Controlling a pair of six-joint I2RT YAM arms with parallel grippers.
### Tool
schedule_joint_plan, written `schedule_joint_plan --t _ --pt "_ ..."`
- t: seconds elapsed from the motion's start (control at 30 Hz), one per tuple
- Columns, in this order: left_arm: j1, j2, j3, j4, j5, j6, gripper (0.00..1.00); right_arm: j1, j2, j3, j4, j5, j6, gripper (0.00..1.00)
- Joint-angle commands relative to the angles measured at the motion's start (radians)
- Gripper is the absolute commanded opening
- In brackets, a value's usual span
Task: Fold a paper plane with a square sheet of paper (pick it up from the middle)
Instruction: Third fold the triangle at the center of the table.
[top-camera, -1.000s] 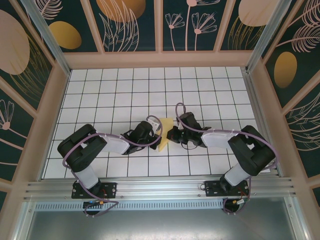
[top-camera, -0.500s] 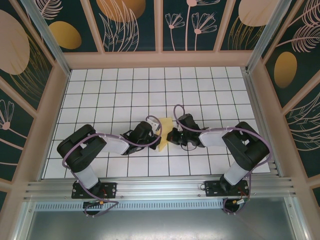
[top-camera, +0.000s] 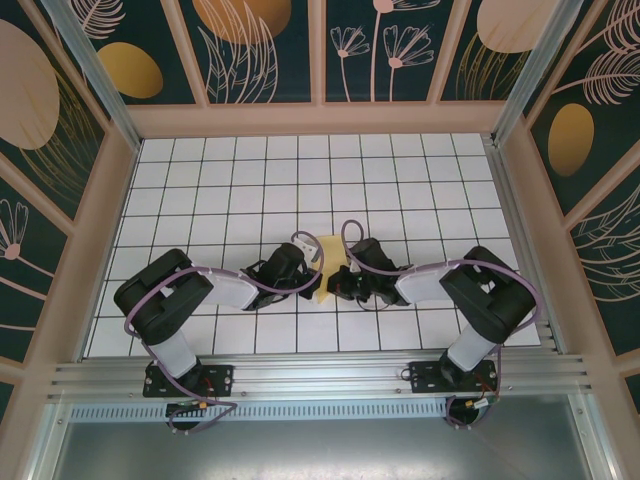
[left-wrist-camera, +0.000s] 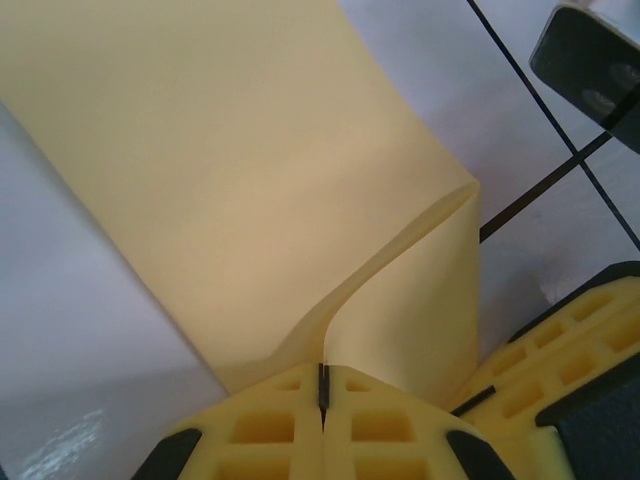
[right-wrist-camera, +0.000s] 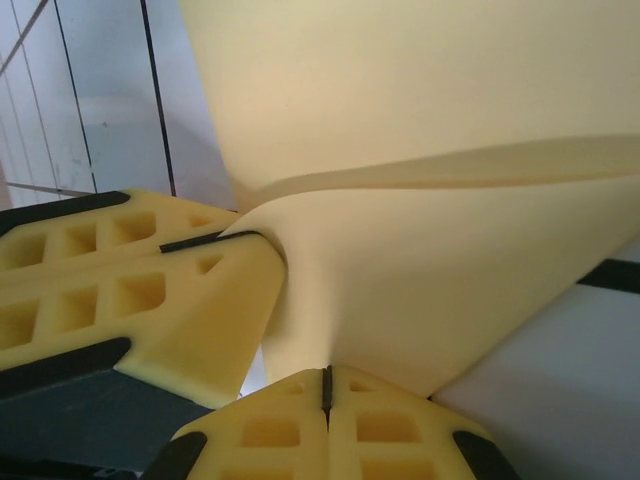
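I've free white grid table (top-camera: 300, 170) toward the upper frame. Centre frame, the folded yellow sheet of paper (top-camera: 330, 255) is pinched by left gripper (left-wrist-camera: 323, 385) and right gripper (right-wrist-camera: 326, 385), jaws pressed together, side by side.

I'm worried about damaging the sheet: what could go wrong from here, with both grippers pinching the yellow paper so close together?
Tearing: the left gripper and right gripper are both shut on the thin yellow sheet of paper; pulling apart might rip it.
Stray crease: the sheet bows between the two pinches, so pressing down now could set a fold off line.
Collision: the grippers sit very close together, so a small move may knock them into each other.
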Motion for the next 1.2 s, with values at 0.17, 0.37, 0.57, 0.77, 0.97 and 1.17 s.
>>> schedule_joint_plan --t 0.17,0.37,0.57,0.77,0.97,1.17 --pt "0.005 0.006 -0.042 -0.097 -0.020 -0.011 0.00 0.012 -0.069 -0.011 -0.019 0.000 -0.002 0.06" --pt "0.005 -0.039 -0.052 -0.081 -0.034 -0.020 0.00 0.051 -0.079 -0.010 -0.006 0.003 0.021 0.07" --pt "0.005 -0.040 -0.050 -0.082 -0.039 -0.022 0.00 0.075 0.000 -0.005 0.047 0.011 0.049 0.07" --pt "0.005 -0.037 -0.056 -0.078 -0.044 -0.025 0.00 0.075 0.060 -0.018 0.084 0.010 0.065 0.06" --pt "0.005 -0.038 -0.061 -0.074 -0.046 -0.030 0.00 0.077 -0.042 -0.018 0.033 0.026 0.059 0.07" --pt "0.005 -0.035 -0.055 -0.071 -0.045 -0.032 0.00 0.115 -0.042 -0.014 0.058 0.021 0.083 0.07"
